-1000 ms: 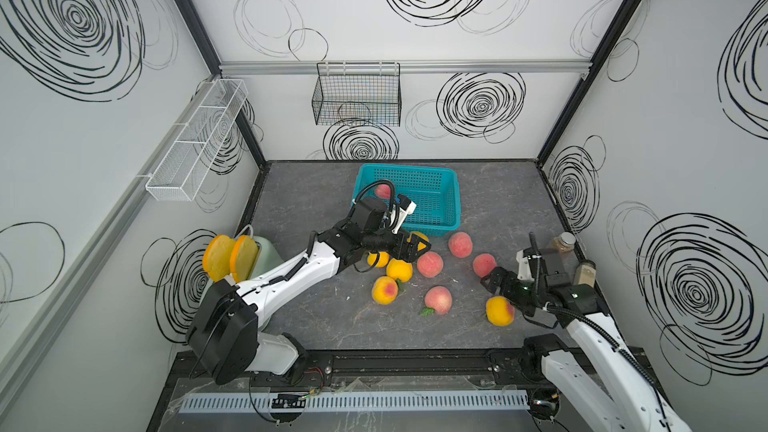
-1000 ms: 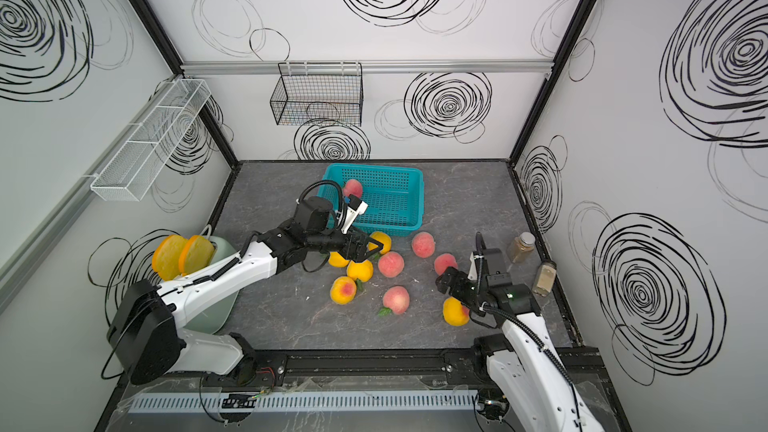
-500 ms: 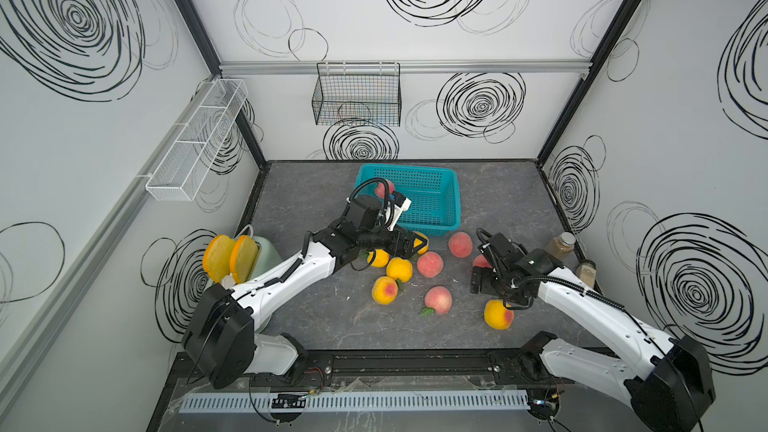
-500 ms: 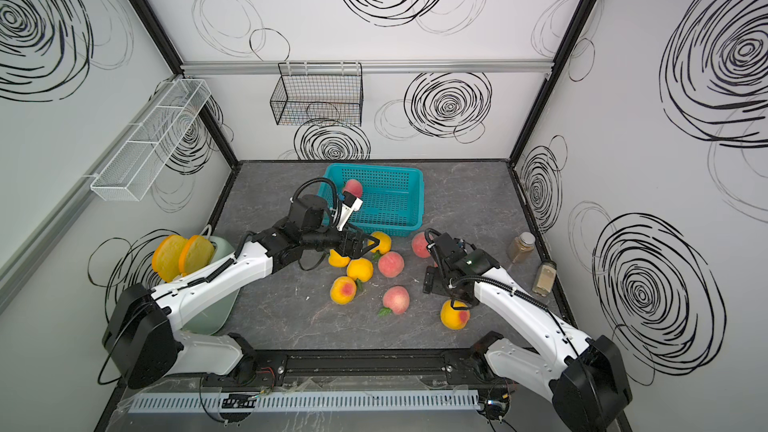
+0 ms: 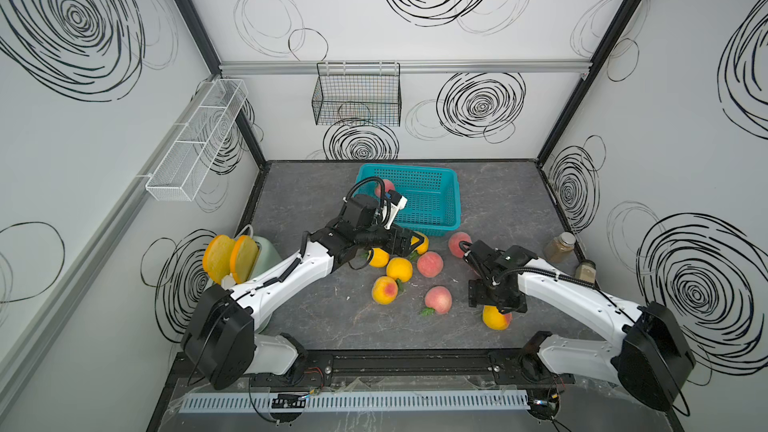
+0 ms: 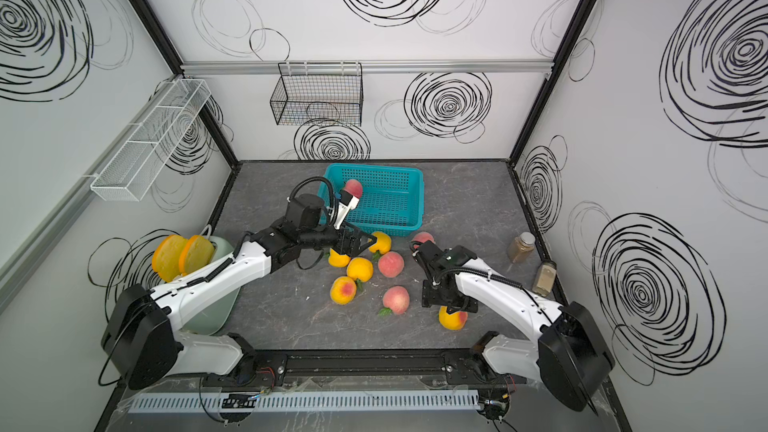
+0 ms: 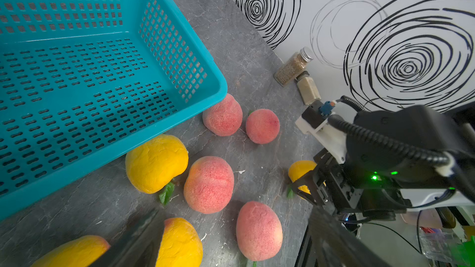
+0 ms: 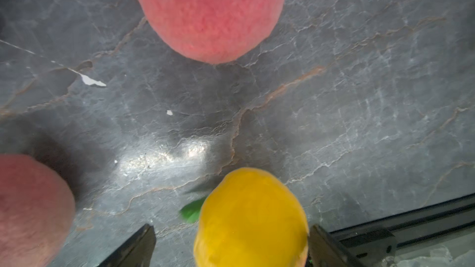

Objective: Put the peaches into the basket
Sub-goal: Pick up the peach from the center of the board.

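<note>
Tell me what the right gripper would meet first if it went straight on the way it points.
Most likely the yellow peach, lying between the right gripper's open jaws, closer to one jaw; grey tabletop beneath. Depth is hard to judge.

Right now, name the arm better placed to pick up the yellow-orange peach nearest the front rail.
Right. The right claw stands open astride that round yellow-orange toy peach, one finger on each side. The left claw, also open, hovers by the teal perforated plastic basket, farther away.
</note>
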### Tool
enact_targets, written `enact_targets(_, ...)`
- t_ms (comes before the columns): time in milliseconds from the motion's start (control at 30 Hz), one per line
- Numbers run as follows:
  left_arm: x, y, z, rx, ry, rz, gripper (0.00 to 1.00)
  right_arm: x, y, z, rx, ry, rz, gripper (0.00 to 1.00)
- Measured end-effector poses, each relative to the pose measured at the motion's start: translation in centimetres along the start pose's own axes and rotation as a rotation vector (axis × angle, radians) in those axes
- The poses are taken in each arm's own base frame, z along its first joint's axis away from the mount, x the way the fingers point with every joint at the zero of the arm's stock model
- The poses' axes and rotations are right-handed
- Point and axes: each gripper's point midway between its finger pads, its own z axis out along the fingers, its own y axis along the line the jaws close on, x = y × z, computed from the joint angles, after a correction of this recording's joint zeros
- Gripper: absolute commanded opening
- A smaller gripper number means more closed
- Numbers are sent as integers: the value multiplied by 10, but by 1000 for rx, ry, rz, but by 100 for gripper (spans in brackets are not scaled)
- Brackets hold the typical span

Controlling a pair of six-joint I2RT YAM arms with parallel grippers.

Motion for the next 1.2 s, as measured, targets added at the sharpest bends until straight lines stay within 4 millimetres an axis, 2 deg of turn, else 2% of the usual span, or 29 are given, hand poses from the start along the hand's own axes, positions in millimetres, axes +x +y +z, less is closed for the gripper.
enact_targets(233, -7, 0, -8, -4, -27, 4, 92, 6, -1, 10, 44, 38, -38, 75)
enact_targets(400, -12, 4, -15, -14, -48, 2, 92, 8, 0, 9, 40, 43, -51, 51)
enact_targets(467, -14, 5, -16, -17, -54, 1, 92, 9, 2, 7, 22, 42, -49, 45)
enact_targets(667, -17, 10, -20, -29, -66, -6, 92, 4, 11, -9, -57, 0, -39, 44)
enact_targets(767, -19, 14, -22, -37, -72, -10, 92, -13, 25, -30, -120, -47, -36, 45)
enact_targets(867, -21, 22, -26, -54, -83, -21, 93, -45, 47, -68, -220, -127, -38, 45)
enact_targets(933, -23, 29, -31, -75, -98, -34, 93, -81, 67, -103, -305, -210, -35, 45)
enact_targets(1100, -31, 62, -51, -158, -154, -97, 93, -194, 116, -184, -493, -429, -27, 46)
enact_targets(1200, -33, 88, -63, -213, -185, -156, 94, -267, 152, -212, -569, -533, -43, 46)
